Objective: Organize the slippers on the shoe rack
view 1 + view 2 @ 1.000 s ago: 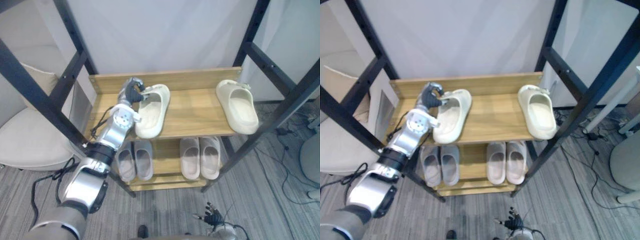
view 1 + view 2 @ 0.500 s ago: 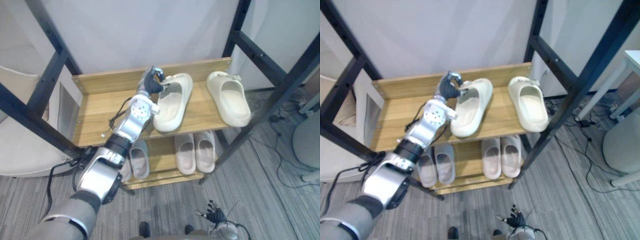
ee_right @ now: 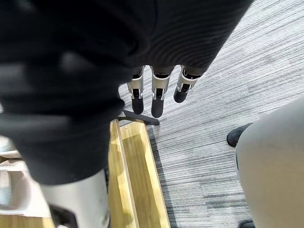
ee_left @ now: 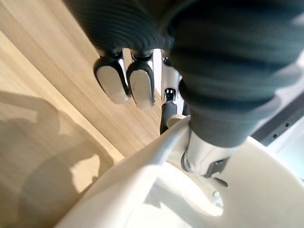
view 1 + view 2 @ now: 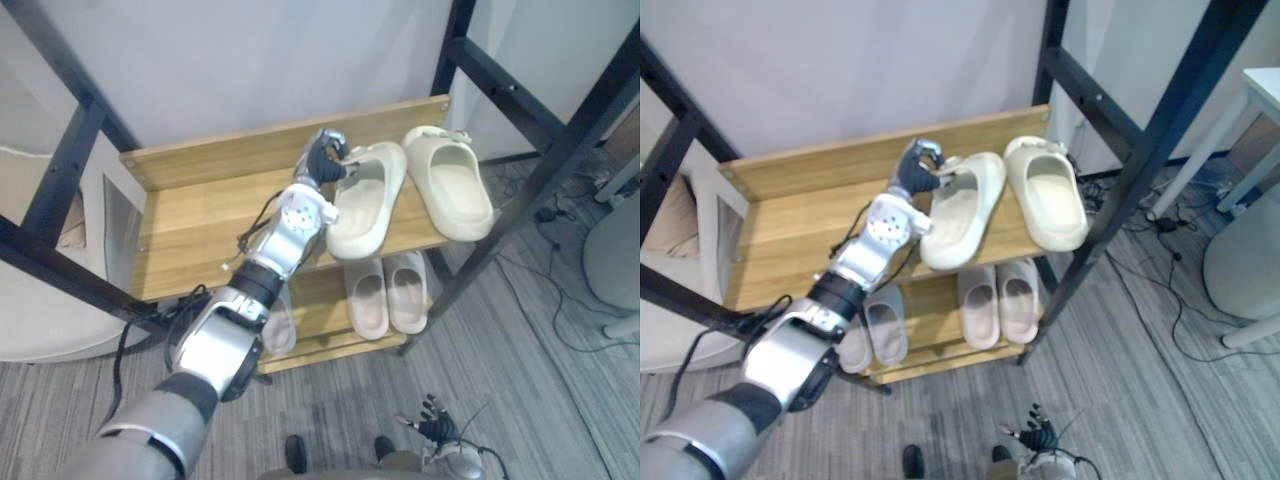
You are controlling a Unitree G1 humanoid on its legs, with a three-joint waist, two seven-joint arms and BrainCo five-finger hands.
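Cream, thick-soled slipper (image 5: 365,200), rim pinched by fingers (image 4: 140,86) of the left hand (image 5: 322,160).

Bright, even light, soft shadows

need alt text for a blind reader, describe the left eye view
The left hand grips the rim of a cream foam slipper on the top shelf of a wooden shoe rack, beside a matching cream slipper. Pale grey slippers sit on the lower shelf; the right hand hangs open near the floor.
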